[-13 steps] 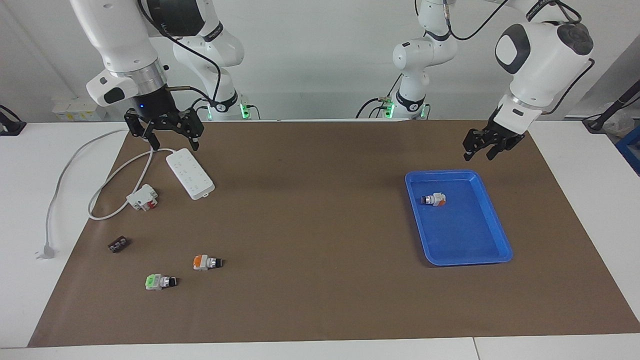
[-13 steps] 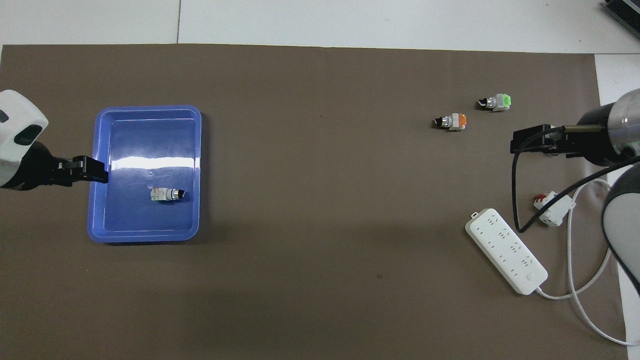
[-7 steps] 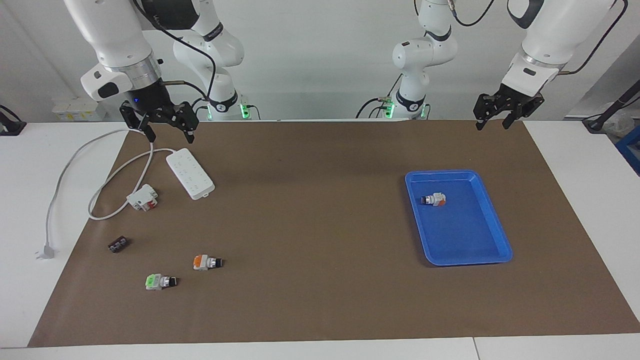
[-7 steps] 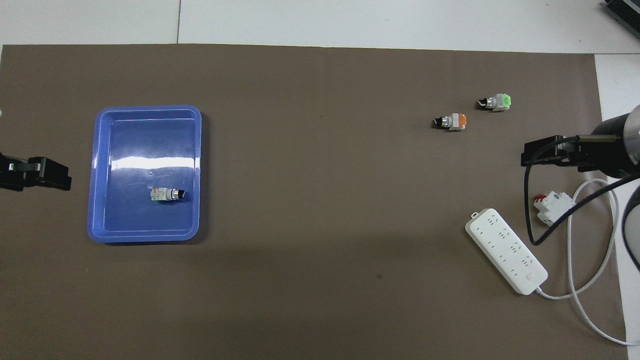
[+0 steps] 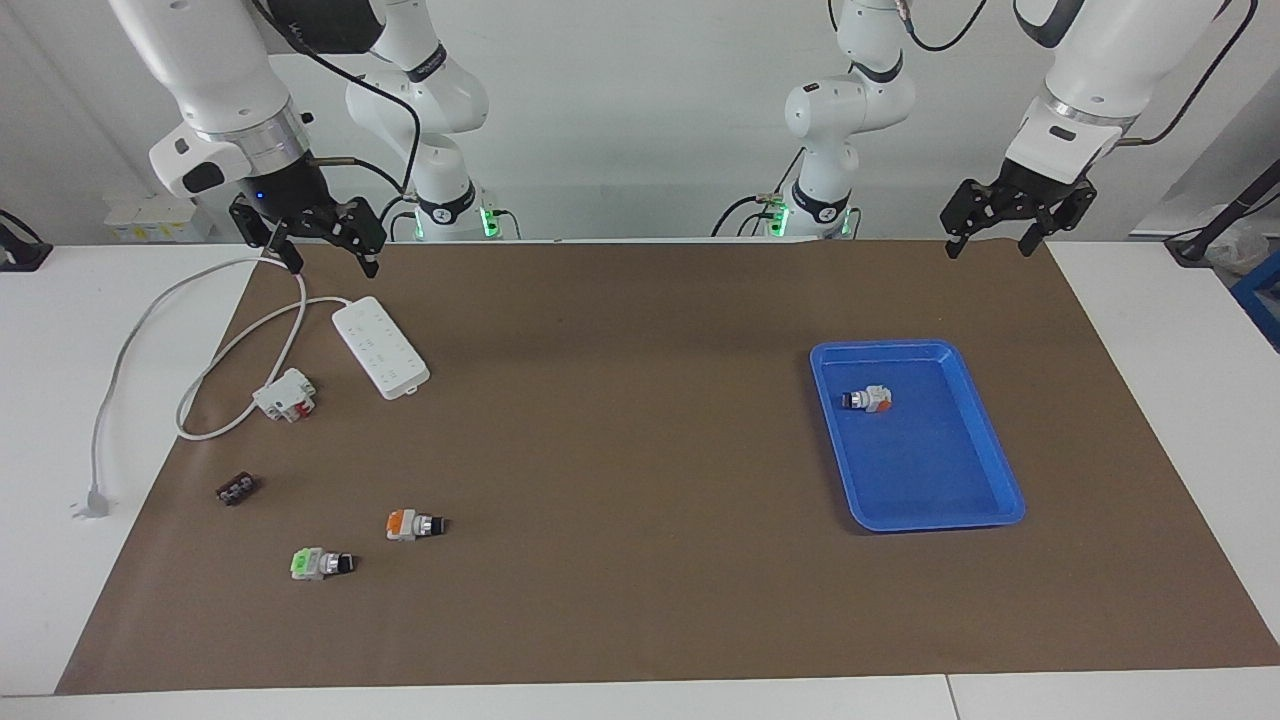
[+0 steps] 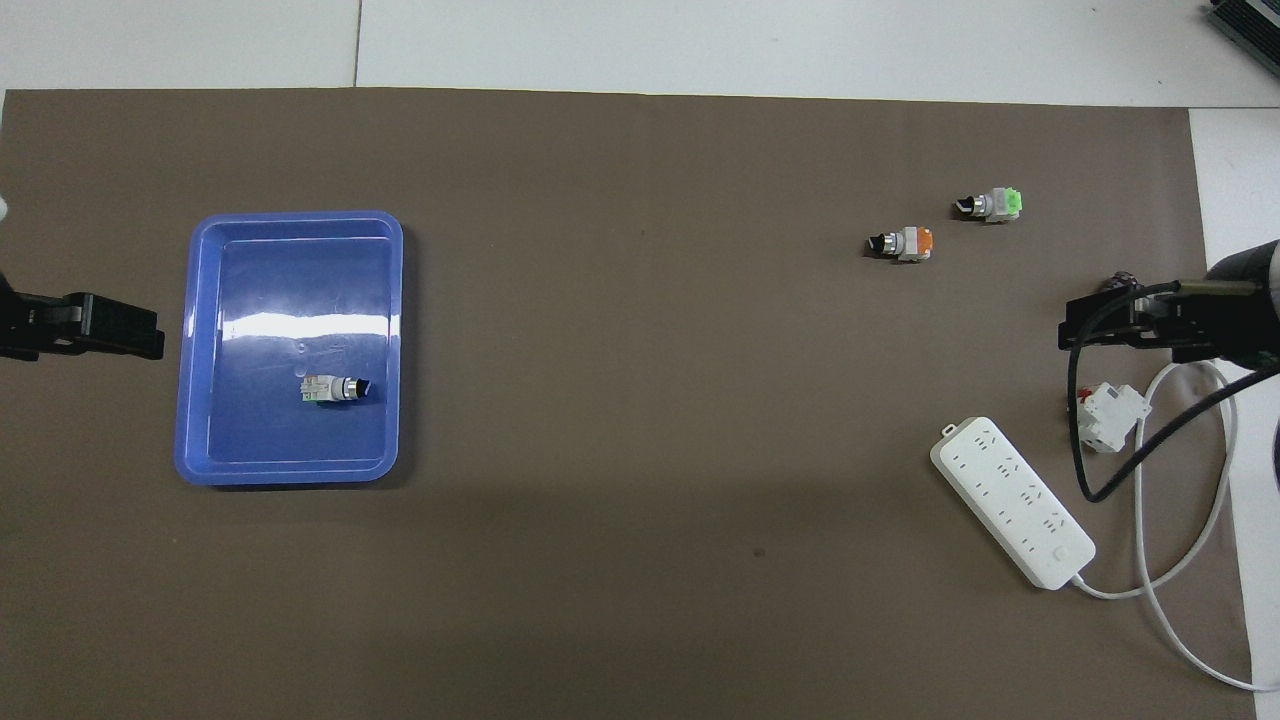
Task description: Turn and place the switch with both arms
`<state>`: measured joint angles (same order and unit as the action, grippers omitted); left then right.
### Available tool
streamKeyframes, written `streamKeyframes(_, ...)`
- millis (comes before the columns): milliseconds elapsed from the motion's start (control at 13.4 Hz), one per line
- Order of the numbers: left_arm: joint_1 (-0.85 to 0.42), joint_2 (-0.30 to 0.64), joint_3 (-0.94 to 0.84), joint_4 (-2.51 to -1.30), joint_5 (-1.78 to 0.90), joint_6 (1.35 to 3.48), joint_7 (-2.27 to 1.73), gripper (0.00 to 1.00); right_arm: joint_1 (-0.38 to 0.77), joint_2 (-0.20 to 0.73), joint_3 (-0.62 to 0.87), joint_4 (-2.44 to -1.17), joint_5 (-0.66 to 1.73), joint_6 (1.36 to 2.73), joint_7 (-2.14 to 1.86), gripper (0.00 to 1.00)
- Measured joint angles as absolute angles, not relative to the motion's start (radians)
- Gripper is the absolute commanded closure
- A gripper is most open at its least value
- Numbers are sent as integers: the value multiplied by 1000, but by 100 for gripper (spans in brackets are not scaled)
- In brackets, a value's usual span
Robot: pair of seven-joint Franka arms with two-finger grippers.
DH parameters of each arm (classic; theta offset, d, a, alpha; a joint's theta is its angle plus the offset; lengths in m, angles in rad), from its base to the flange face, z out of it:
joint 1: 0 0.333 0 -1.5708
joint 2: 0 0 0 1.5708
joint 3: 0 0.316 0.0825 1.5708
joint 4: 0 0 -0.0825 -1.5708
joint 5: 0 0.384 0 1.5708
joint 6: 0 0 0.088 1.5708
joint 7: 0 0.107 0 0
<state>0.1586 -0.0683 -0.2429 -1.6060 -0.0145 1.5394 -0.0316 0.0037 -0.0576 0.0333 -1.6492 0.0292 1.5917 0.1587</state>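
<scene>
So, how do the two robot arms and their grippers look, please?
Both arms are glossy white with rounded segments and dark grey joint caps. The right arm has a silver ring above its black wrist, where a small blue light glows, and a black cable hangs beside it. The left arm also carries a black cable. The right gripper and left gripper are black, with jointed link fingers. Green lights glow at both bases.

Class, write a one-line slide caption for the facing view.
Switch lies in the blue tray; left pincer and right pincer hang open, raised and empty.
</scene>
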Motion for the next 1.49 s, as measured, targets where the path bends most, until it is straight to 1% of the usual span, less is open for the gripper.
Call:
streamKeyframes(224,136,-68,-244,-1606,-15,1541,-52,0,35,-58,23,-1649,16,1587,159,0)
streamKeyframes(671,140,-67,-232,-1606,-15,1553,-52,0,37,-56,16,-1651,15,1591,159,0)
streamKeyframes(969,129,-65,-204,-1606,-15,1554,-52,2,37,-55,16,-1651,15,1591,159,0)
streamKeyframes(1043,95,-65,-158,-1606,-15,1554,-52,2,37,-55,16,-1651,15,1591,159,0)
streamKeyframes(1192,-34,-64,-18,-1607,-15,1554,-51,5,37,-55,15,-1651,15,1594,159,0)
streamKeyframes(1267,-72,-63,18,-1609,-15,1554,-51,5,37,-55,15,-1651,15,1594,159,0)
streamKeyframes(1490,-88,-64,31,-1630,-15,1557,-51,6,37,-55,15,-1651,15,1595,157,0)
